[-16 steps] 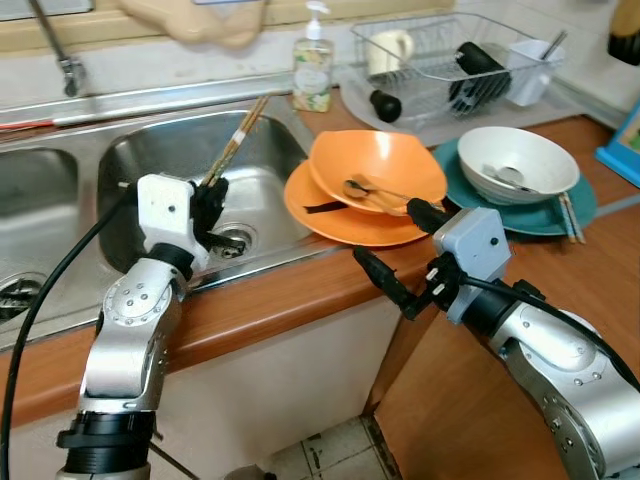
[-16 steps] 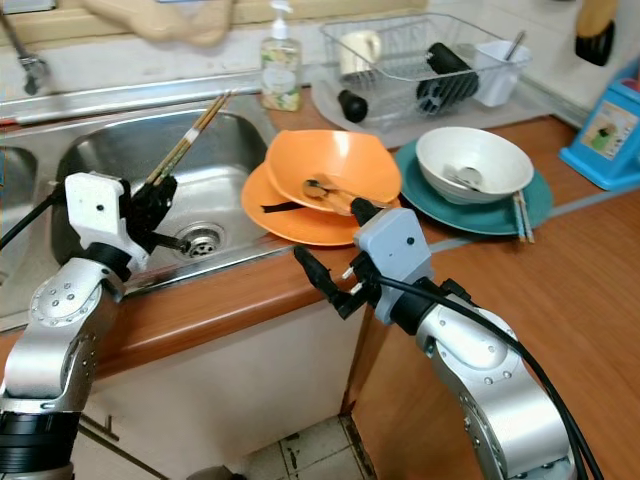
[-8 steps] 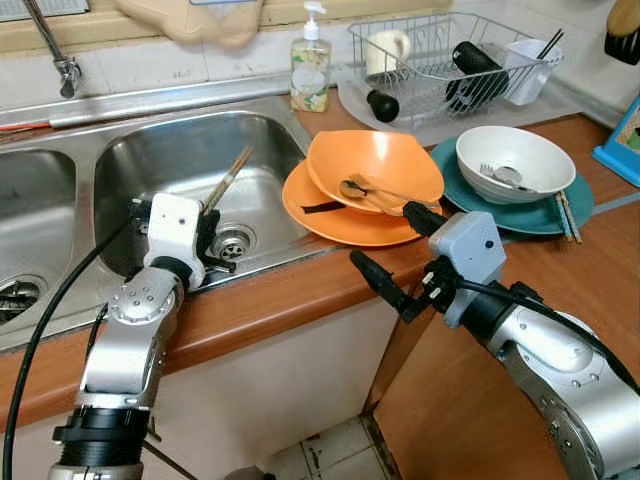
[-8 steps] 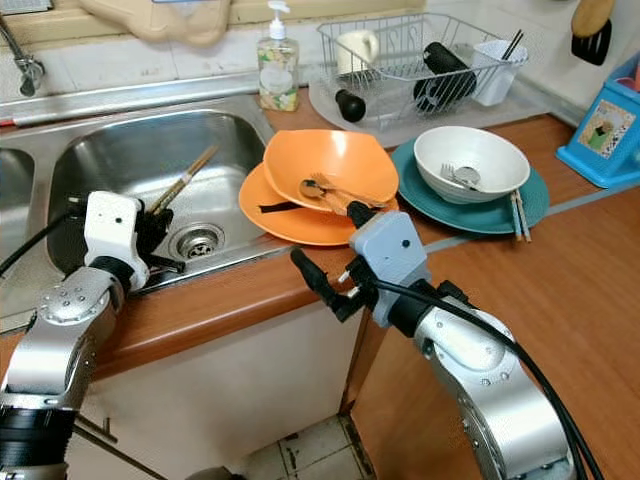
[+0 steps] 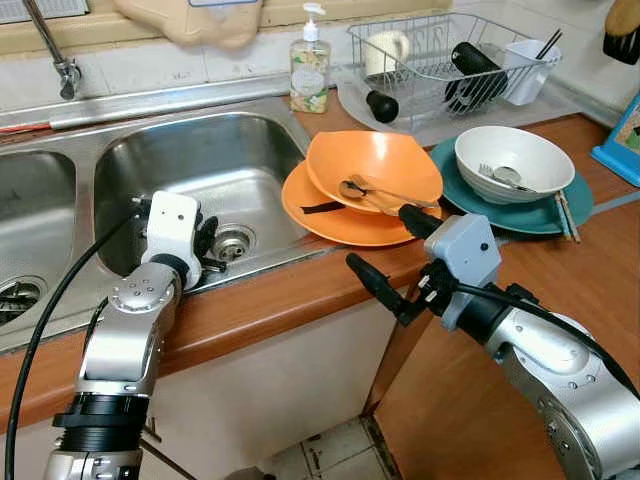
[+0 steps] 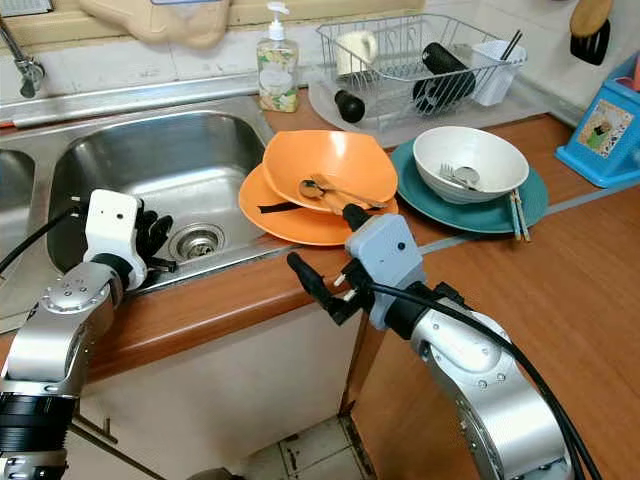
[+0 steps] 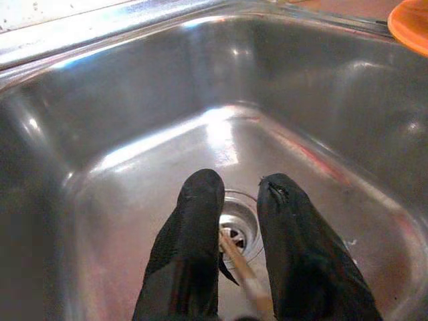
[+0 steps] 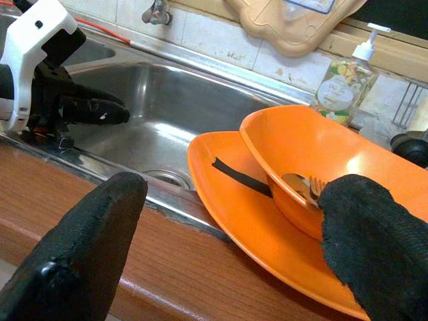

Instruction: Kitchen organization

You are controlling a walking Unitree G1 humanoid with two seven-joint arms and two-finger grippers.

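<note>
The left gripper reaches down into the steel sink just above the drain, its fingers nearly closed on a pair of chopsticks. The right gripper hangs wide open and holding nothing at the front edge of the wooden bench. It is just before an orange bowl on an orange plate, with a spoon and fork lying in the bowl.

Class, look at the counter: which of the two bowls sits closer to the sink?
The orange bowl, tilted on the orange plate beside the sink; the white bowl sits farther away on the teal plate.
</note>
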